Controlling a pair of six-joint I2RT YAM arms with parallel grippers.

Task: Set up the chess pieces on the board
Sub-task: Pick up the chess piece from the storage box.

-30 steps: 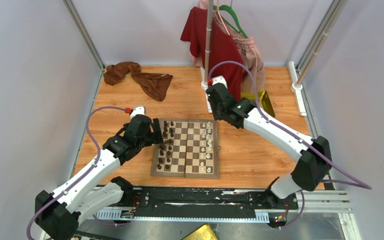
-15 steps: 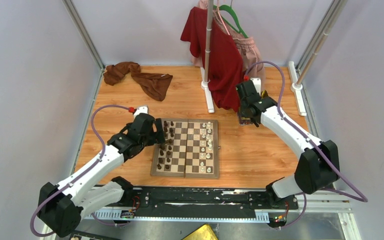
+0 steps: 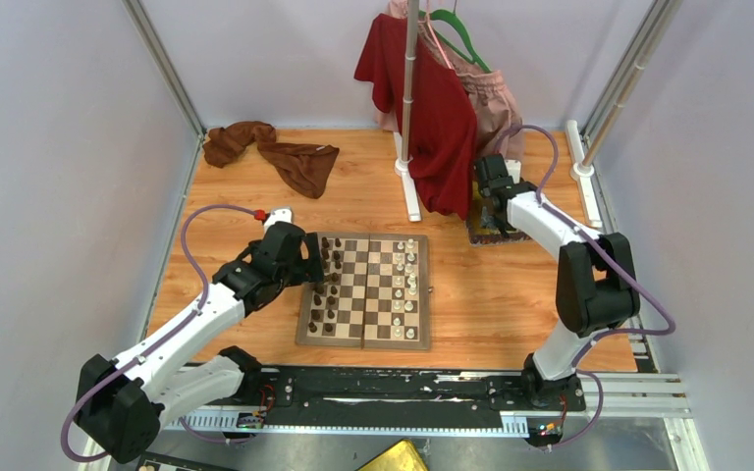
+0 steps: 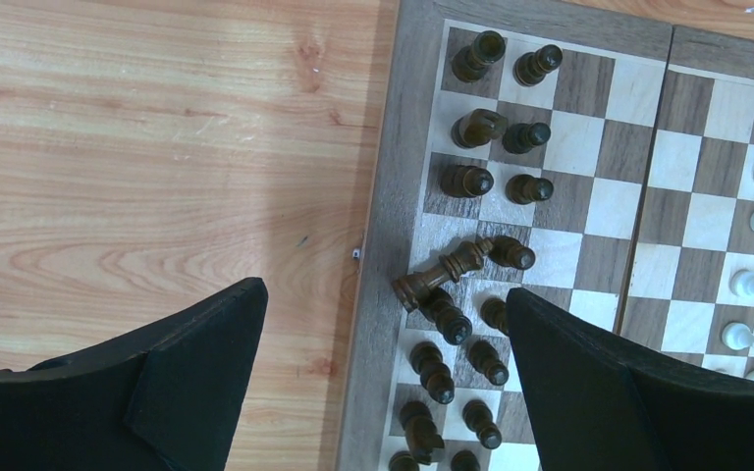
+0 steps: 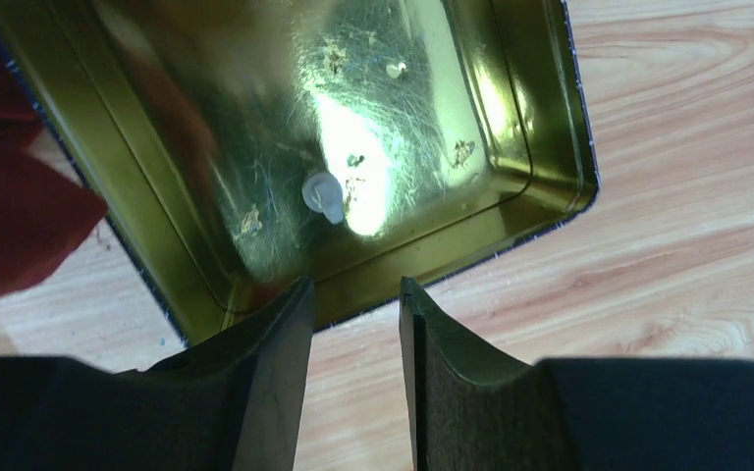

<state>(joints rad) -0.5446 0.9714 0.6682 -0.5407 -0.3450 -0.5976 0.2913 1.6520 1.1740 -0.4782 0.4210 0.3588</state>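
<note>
Centre-left in the overhead view, the left gripper [image 4: 383, 304] hangs spread wide and empty over the left edge of the checkered wooden board [image 3: 365, 316]. Turned dark pieces [image 4: 471, 180] stand there in rows, with one toppled piece [image 4: 447, 272] among them. Upper right, the right gripper [image 5: 353, 294], parted and empty, hovers at a scratched, shiny gold tray [image 5: 550, 118] holding one cream piece [image 5: 324, 196].

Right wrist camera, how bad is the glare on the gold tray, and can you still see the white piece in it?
Right wrist view: a blown-out hot spot on the floor of the gold tray; the white piece sits at its edge, pale and soft but still distinguishable. Left wrist view: even light, the board and the fallen dark piece sharp.
</note>
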